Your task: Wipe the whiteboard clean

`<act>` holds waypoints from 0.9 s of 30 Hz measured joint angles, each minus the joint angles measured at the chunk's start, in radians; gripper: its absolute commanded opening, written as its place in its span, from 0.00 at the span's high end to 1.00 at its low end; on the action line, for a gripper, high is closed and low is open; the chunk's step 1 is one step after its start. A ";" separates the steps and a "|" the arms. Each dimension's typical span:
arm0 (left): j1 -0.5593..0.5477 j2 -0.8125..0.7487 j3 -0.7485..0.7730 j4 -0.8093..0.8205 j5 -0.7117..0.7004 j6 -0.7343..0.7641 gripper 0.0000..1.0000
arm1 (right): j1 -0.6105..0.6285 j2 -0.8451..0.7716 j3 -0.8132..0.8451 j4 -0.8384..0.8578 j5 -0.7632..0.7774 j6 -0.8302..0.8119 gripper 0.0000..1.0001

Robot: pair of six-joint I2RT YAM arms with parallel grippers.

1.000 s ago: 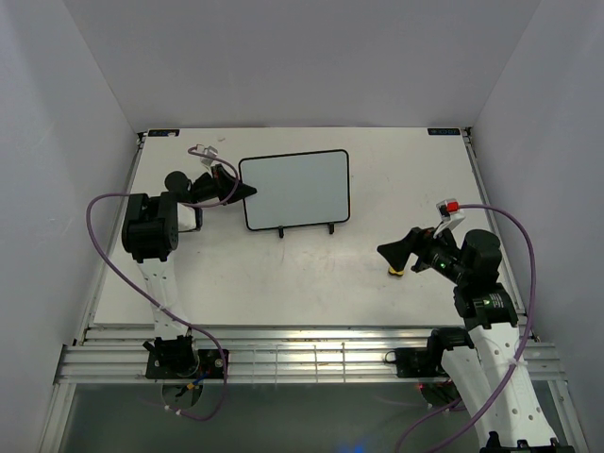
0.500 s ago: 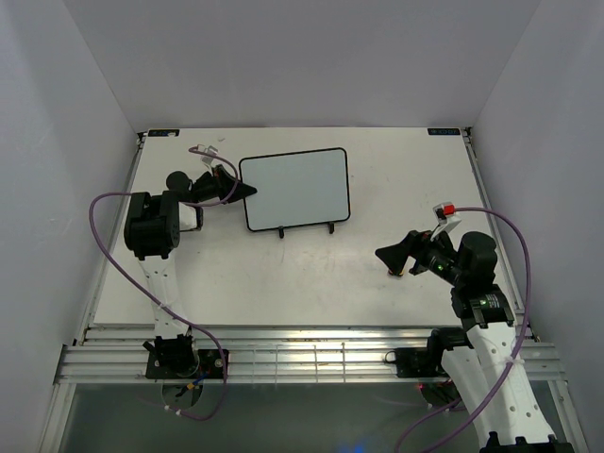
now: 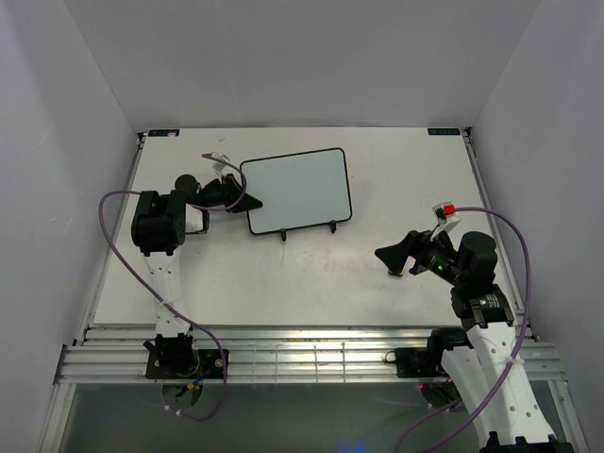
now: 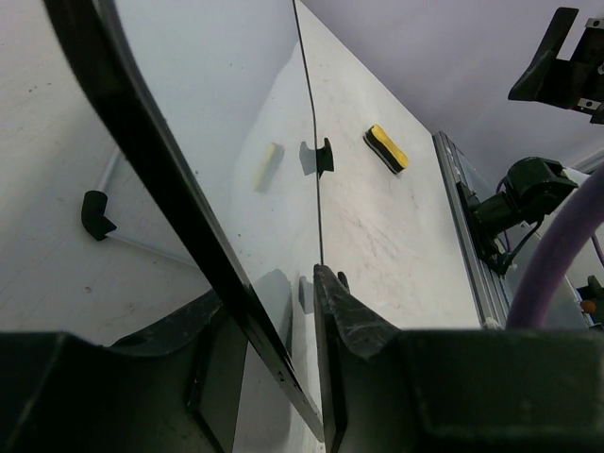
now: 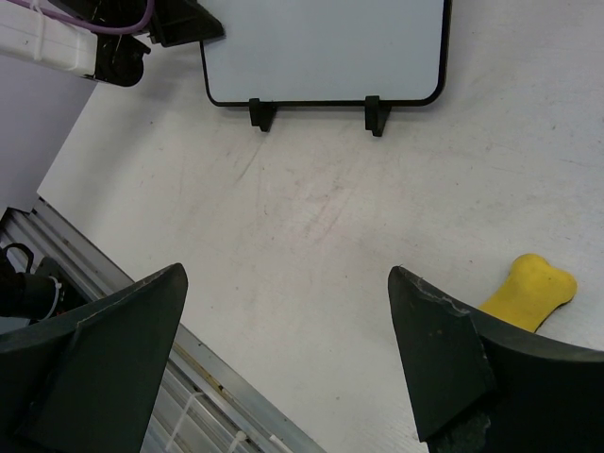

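The whiteboard [image 3: 297, 191] stands on its white tube stand at the table's middle back, and its face looks blank. My left gripper [image 3: 247, 200] is opening around its left edge; in the left wrist view the board's black frame [image 4: 170, 179] runs between my fingers [image 4: 344, 307]. It also shows in the right wrist view [image 5: 326, 47]. The yellow sponge [image 3: 398, 273] lies on the table under my right gripper [image 3: 387, 253]. That gripper is wide open and empty [image 5: 288, 349], with the sponge [image 5: 528, 291] just outside its right finger. The sponge also shows in the left wrist view [image 4: 385, 149].
The stand's two black feet [image 5: 316, 113] rest on the table in front of the board. Aluminium rails [image 3: 311, 354] run along the near edge. White walls close in the table on three sides.
My left arm has moved right and the whiteboard has shifted a little right and turned with it. My right gripper dropped slightly toward the sponge, then held still.
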 measured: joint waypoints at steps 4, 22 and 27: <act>0.000 0.000 0.014 0.001 0.007 -0.011 0.54 | 0.000 0.000 0.000 0.000 0.000 0.000 0.07; 0.028 -0.006 0.051 0.000 0.057 -0.059 0.02 | 0.000 0.003 0.000 0.000 -0.003 -0.001 0.07; 0.061 -0.029 0.040 0.002 0.037 -0.062 0.02 | 0.000 0.018 0.000 0.000 0.005 0.000 0.03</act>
